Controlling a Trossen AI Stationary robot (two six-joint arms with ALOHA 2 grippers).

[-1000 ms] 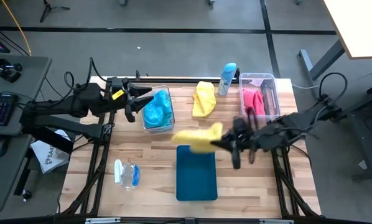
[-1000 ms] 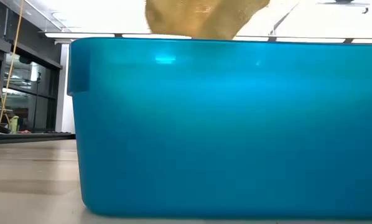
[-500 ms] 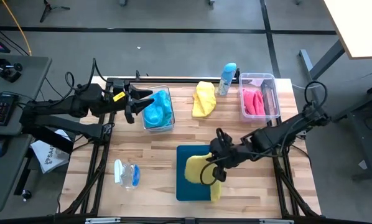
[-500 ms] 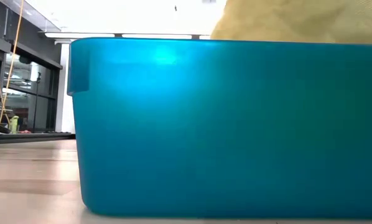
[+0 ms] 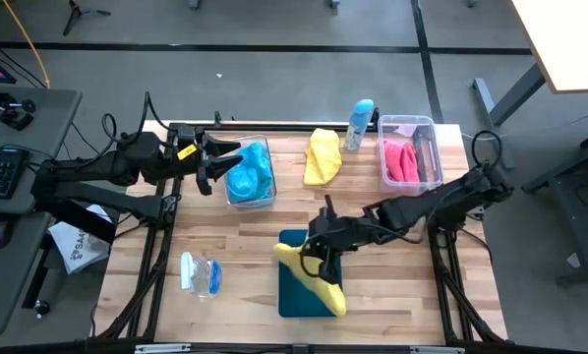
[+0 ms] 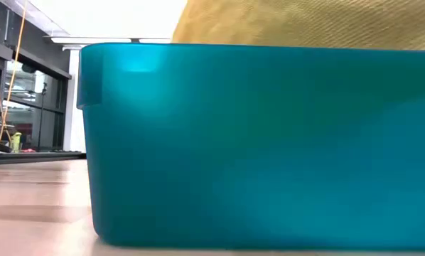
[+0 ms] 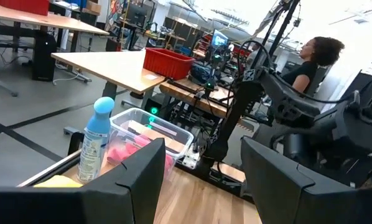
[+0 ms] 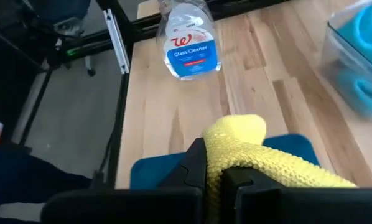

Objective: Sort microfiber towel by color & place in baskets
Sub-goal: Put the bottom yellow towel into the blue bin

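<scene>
My right gripper (image 5: 323, 248) reaches in from the table's right over the dark-teal bin (image 5: 296, 295) and is shut on a yellow towel (image 5: 321, 285). That towel drapes across the bin and shows above its rim in the low view (image 6: 305, 25). A second yellow towel (image 5: 322, 155) lies bunched on the table near the far edge. Blue towels (image 5: 250, 172) fill the left clear bin (image 5: 237, 200), and pink towels (image 5: 400, 160) lie in the right clear bin (image 5: 427, 128). My left gripper (image 5: 212, 162) hangs open just left of the blue bin. My right gripper (image 8: 214, 171) pinches a bunched fold of the yellow towel (image 8: 236, 149) between its two fingers. The fingers come from the table's right, slanting down. The towel trails below them onto the teal bin, slack, with one end (image 5: 333, 303) at the bin's near right corner.
A bottle with a light-blue cap (image 5: 360, 123) stands at the far edge between the loose yellow towel and the pink bin. A glass-cleaner bottle (image 5: 201, 273) lies near the table's near left. Bare wood shows between the bins. A person sits beyond the table (image 7: 310, 59).
My right gripper has carried the yellow towel from the table's middle toward the near edge and leftward, down over the teal bin. The towel, hanging clear a second ago, now lies draped across the bin and fills more of the low view.
</scene>
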